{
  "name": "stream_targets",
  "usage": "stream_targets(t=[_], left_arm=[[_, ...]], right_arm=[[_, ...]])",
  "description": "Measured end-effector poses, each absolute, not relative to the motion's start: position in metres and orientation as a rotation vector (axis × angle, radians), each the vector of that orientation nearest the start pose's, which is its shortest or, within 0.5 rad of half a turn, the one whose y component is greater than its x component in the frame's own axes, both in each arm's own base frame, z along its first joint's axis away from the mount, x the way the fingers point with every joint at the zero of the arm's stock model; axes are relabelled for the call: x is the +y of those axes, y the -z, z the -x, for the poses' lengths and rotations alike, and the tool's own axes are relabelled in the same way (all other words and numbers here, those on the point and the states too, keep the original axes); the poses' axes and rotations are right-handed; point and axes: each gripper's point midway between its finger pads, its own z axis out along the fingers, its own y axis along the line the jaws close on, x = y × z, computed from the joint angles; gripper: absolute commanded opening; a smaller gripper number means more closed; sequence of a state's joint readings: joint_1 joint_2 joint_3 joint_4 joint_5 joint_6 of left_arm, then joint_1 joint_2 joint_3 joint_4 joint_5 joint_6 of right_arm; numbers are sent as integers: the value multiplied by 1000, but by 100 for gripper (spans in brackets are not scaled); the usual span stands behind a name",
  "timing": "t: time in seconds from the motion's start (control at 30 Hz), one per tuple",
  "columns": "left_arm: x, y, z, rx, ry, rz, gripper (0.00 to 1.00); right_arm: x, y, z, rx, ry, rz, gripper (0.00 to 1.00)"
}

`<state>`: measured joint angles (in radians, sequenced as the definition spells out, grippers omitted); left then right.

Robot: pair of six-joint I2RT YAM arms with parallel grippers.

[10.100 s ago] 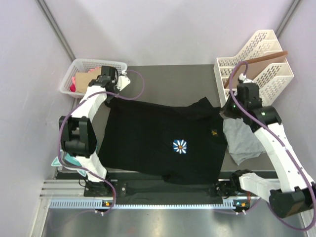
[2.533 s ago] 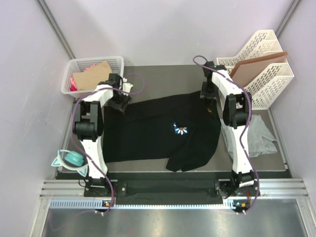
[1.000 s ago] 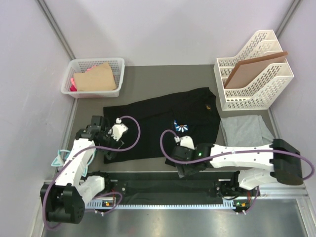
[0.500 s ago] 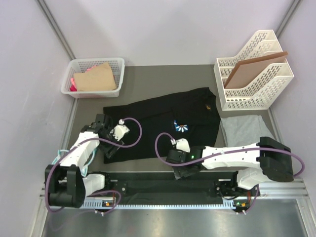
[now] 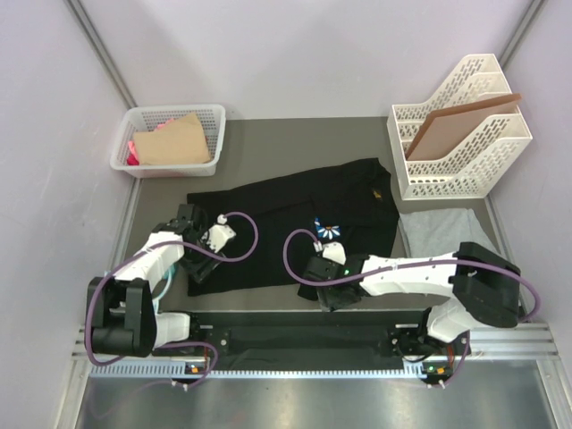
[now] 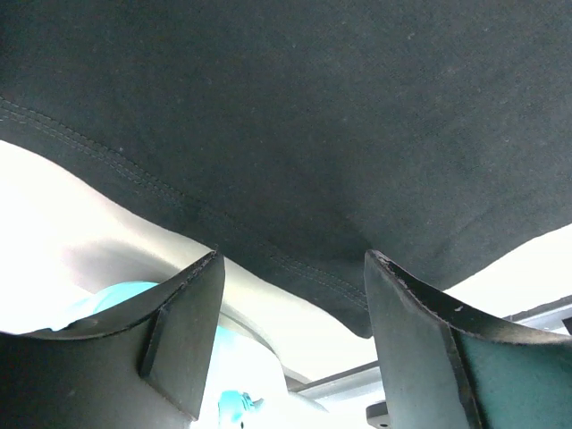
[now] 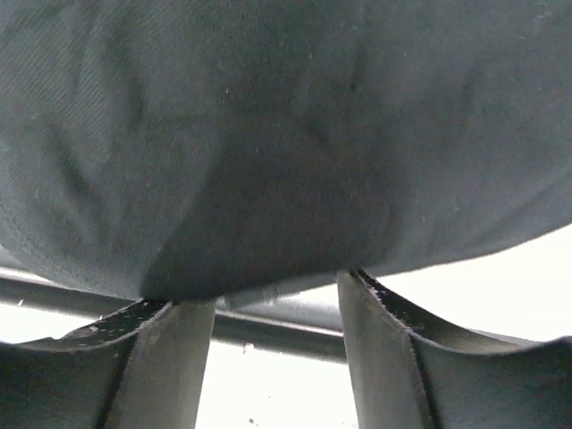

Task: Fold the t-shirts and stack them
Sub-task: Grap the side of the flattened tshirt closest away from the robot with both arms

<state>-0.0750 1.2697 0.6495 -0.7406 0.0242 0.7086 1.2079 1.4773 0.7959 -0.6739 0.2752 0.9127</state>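
- a white basket [image 5: 213, 134] is seen far left — a brown card [image 5: 174, 143] and something pink [image 5: 134, 148] are held inside.
- a brown board [image 5: 456, 121] is propped in a white file rack [image 5: 447, 176].

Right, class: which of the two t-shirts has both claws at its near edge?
The black t-shirt, the one with the flower print: the left claw and right claw sit at its near hem. The grey t-shirt lies apart, at the right.
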Motion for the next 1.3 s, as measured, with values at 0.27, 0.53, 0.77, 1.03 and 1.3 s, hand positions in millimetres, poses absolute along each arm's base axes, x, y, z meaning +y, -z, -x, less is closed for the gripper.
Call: stream_targets(t=[0.27,0.53,0.77,1.03,1.3], left_arm=[[11,-21,-198,2714,-83,-1125,70],[15,-30,-197,2690,-128,-1126,70],[17,-33,-187,2709,-128,-1152,74],[18,-34,-177,2725,-114,-1213,80],[-4,-31,-171,2676,-27,-1346,87]], right_arm=[[229,-12,-106,2779,-55,393,32],[219,-12,-109,2772,-64,354,1],[212,-15,-110,2774,-125,270,0],[195,-46,-138,2708,-238,78,0],[193,-38,-140,2737,-211,112,0]])
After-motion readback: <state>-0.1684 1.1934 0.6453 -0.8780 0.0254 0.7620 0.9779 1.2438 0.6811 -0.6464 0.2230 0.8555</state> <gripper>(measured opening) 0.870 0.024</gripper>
